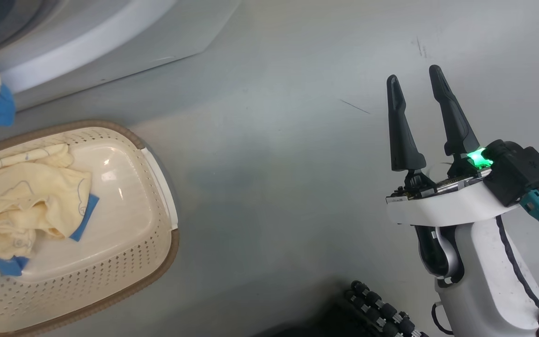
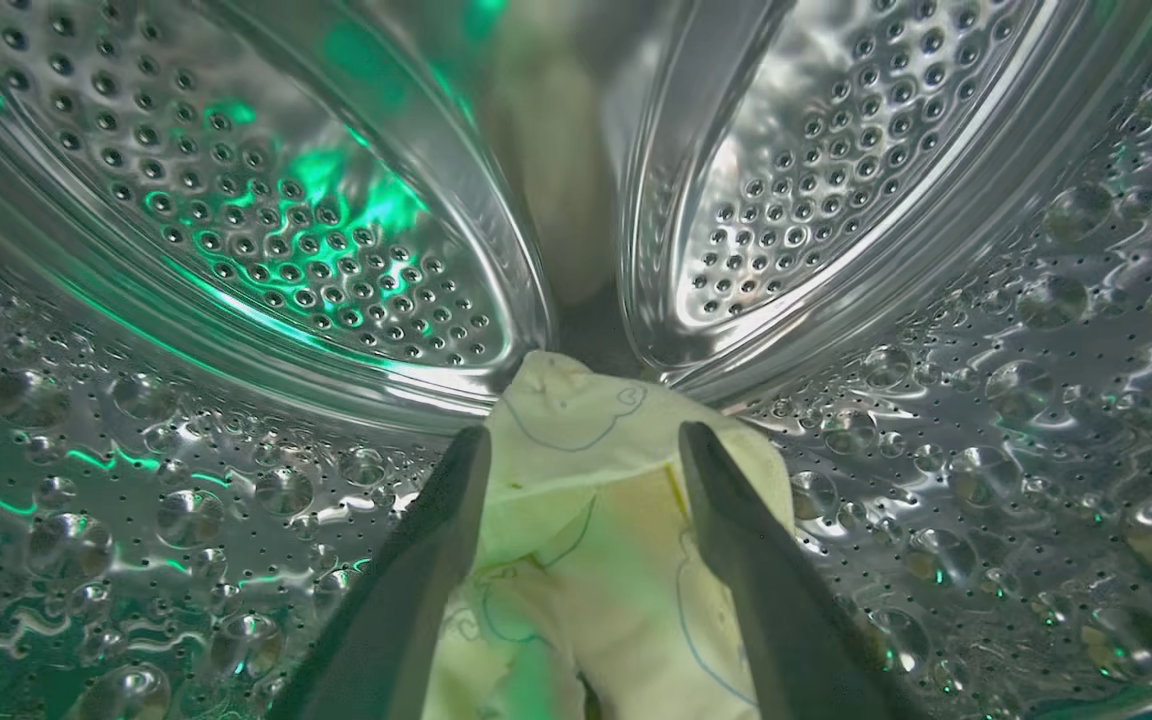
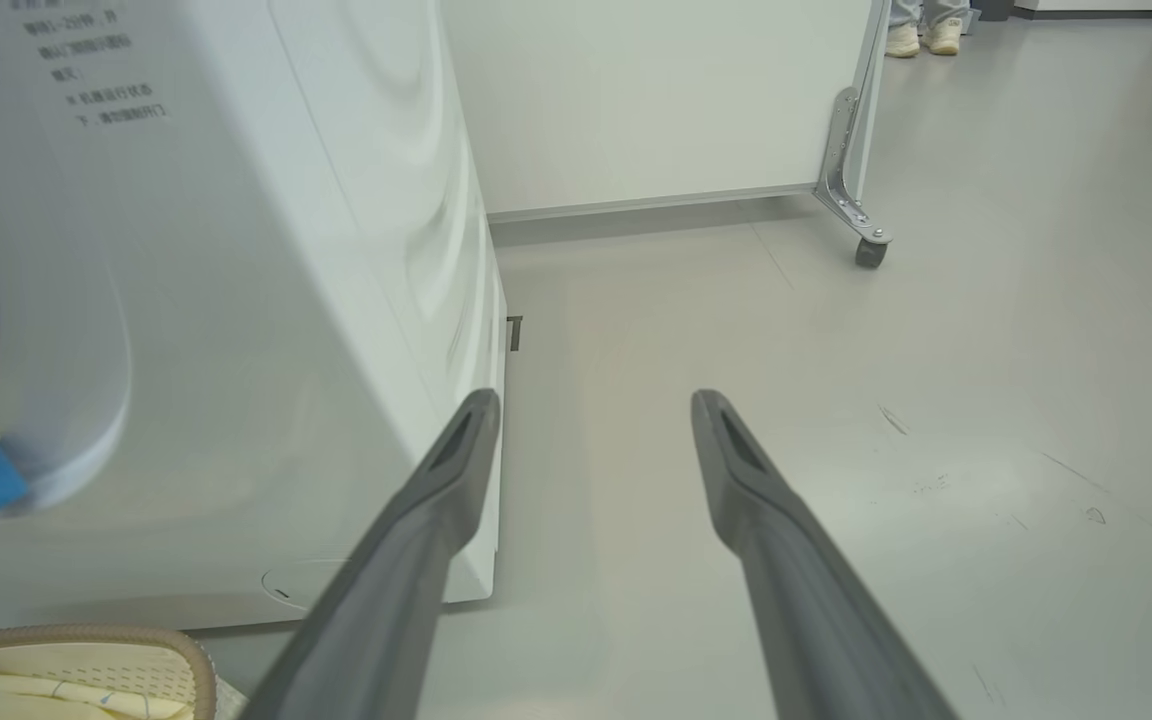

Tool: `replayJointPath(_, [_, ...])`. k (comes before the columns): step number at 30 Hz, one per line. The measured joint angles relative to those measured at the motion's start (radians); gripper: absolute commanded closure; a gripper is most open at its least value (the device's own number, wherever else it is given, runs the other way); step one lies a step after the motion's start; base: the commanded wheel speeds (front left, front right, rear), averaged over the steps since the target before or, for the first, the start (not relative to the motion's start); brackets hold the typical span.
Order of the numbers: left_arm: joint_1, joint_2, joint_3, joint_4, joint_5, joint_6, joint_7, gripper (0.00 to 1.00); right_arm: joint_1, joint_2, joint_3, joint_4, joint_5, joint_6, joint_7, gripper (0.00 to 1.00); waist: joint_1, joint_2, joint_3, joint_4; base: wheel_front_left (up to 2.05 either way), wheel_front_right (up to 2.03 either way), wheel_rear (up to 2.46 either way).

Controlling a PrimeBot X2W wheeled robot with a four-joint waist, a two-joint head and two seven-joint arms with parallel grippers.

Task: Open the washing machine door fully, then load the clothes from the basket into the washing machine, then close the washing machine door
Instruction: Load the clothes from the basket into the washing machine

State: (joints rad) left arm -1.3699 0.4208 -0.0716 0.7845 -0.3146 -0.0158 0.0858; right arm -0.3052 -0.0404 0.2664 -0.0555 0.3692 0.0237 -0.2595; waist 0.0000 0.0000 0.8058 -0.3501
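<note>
The round steel drum (image 2: pixel 236 200) is shiny metal with little holes and round bumps, and the soft pale-yellow clothes (image 2: pixel 586 540) with thin blue drawings are matt, crumpled cloth. The small cream basket (image 1: pixel 155 255) is smooth plastic with rows of holes and a dull brown rim, and the big white washing machine (image 3: pixel 236 350) has a smooth, glossy shell. The grey floor (image 1: pixel 274 164) is smooth, softly shiny and scratched, and the long dark fingers (image 3: pixel 786 580) of the right gripper (image 1: pixel 413 72) look matt.

Smooth grey floor (image 1: pixel 269 187), scuffed in places; cream basket (image 1: pixel 174 248) standing on it, near the white washing machine (image 3: pixel 236 400); wheeled panel (image 3: pixel 656 100) beyond
</note>
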Motion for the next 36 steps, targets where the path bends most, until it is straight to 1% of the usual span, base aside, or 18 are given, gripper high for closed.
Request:
replayJointPath(4, [0.035, -0.016, -0.004, -0.014, 0.012, 0.001, -0.058, 0.0, 0.0, 0.0, -0.007, 0.008, -0.003, 0.0, 0.0, 0.0, 0.0, 0.0, -0.02, 0.014, 0.0, 0.0, 0.0])
replayJointPath(6, [0.08, -0.038, -0.001, -0.02, 0.012, 0.001, -0.103, 0.0, -0.002, 0.0, -0.007, 0.012, -0.003, 0.0, 0.0, 0.0, 0.0, 0.0, -0.037, 0.024, 0.0, 0.0, 0.0])
replayJointPath(14, [0.226, -0.105, -0.003, -0.049, 0.006, 0.004, -0.225, 0.0, -0.002, -0.001, -0.024, 0.035, -0.028, 0.0, 0.0, 0.0, 0.0, 0.0, -0.093, 0.056, 0.0, 0.0, 0.0])
replayJointPath(18, [0.312, -0.136, -0.008, -0.061, 0.006, 0.012, -0.288, 0.0, 0.0, -0.001, -0.029, 0.049, -0.053, 0.001, 0.0, 0.0, 0.0, 0.0, -0.124, 0.076, 0.0, 0.0, 0.0])
replayJointPath(20, [0.355, -0.154, -0.01, -0.074, 0.006, 0.024, -0.322, 0.0, 0.004, -0.001, -0.036, 0.057, -0.064, 0.002, 0.0, 0.0, 0.0, 0.0, -0.141, 0.087, 0.0, 0.0, 0.0])
replayJointPath(25, [0.453, -0.196, -0.023, -0.107, 0.006, 0.039, -0.335, 0.0, 0.014, -0.002, -0.051, 0.081, -0.091, 0.006, 0.0, 0.0, -0.0001, 0.0, -0.186, 0.116, 0.0, 0.0, 0.0])
replayJointPath(28, [0.522, -0.208, -0.021, -0.124, 0.007, 0.061, -0.337, 0.0, 0.032, -0.003, -0.052, 0.096, -0.102, 0.011, 0.0, 0.0, -0.0001, 0.0, -0.215, 0.134, 0.0, 0.0, 0.0])
replayJointPath(31, [0.603, -0.221, -0.021, -0.151, 0.007, 0.072, -0.338, 0.0, 0.054, -0.003, -0.058, 0.109, -0.119, 0.011, 0.0, 0.0, -0.0001, 0.0, -0.245, 0.15, 0.0, 0.0, 0.0])
replayJointPath(36, [0.725, -0.28, -0.021, -0.196, 0.007, 0.091, -0.338, 0.0, 0.084, -0.004, -0.066, 0.127, -0.132, 0.011, 0.0, 0.0, -0.0001, 0.0, -0.294, 0.179, 0.0, 0.0, 0.0])
